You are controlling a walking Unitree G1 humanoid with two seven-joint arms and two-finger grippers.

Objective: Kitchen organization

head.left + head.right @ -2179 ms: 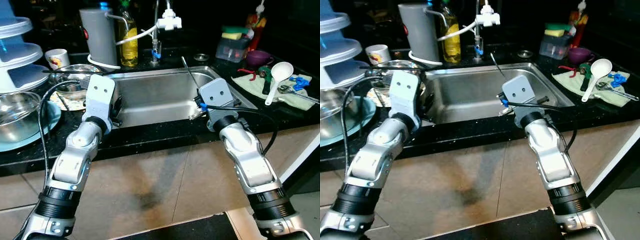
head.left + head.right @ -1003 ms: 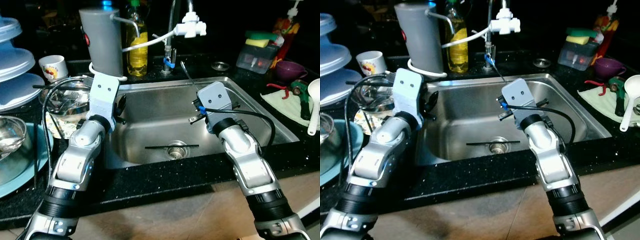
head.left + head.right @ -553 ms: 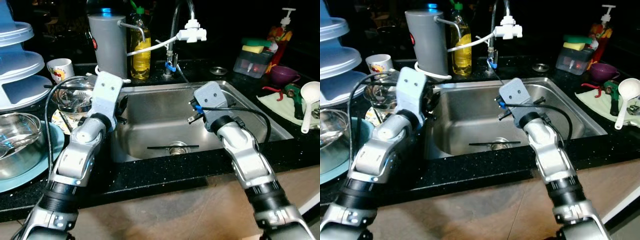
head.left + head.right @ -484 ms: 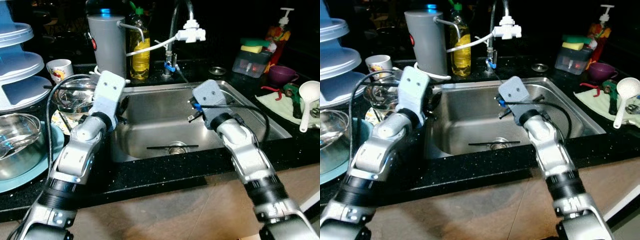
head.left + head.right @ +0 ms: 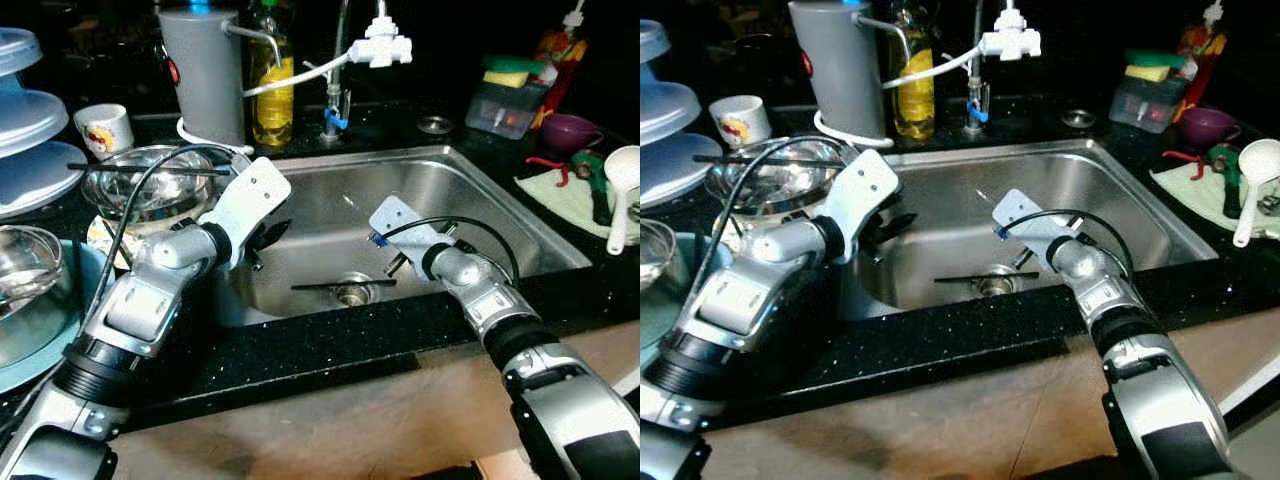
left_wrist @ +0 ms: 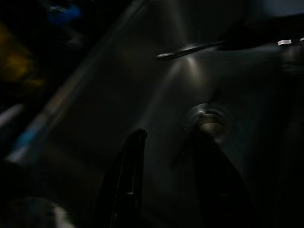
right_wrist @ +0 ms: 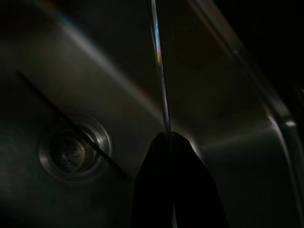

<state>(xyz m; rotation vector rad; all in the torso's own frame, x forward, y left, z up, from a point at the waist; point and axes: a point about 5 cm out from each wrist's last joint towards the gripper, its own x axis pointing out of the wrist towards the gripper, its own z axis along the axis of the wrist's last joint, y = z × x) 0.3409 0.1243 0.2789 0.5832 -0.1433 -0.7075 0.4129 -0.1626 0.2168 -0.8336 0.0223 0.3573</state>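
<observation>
While both arms reach into the steel sink (image 5: 480, 190) at the centre of the frame, the right gripper (image 7: 168, 142) has its two black fingers pressed together on a thin metal rod (image 7: 159, 71). In the right wrist view that rod runs straight out from the fingertips, its long axis in line with the fingers, its far end toward the sink's wall; what sort of utensil it is cannot be told. A second thin dark stick (image 5: 343, 285) lies flat on the sink floor at the middle of the head view, its long axis running left to right across the frame, passing over the drain (image 5: 352, 293). In the right wrist view the same stick crosses the drain on a slant.

At the left of the sink, the left gripper (image 6: 166, 156) is held nearly level with its fingers apart and nothing between them, pointing toward the drain.

Along the counter at the upper left stand a grey canister (image 5: 202, 70), a yellow bottle (image 5: 271, 90) and a white cup (image 5: 104, 128); a glass bowl (image 5: 150, 190) sits below them. At the right edge a white ladle (image 5: 618, 190) rests on a green cloth (image 5: 560, 195).
</observation>
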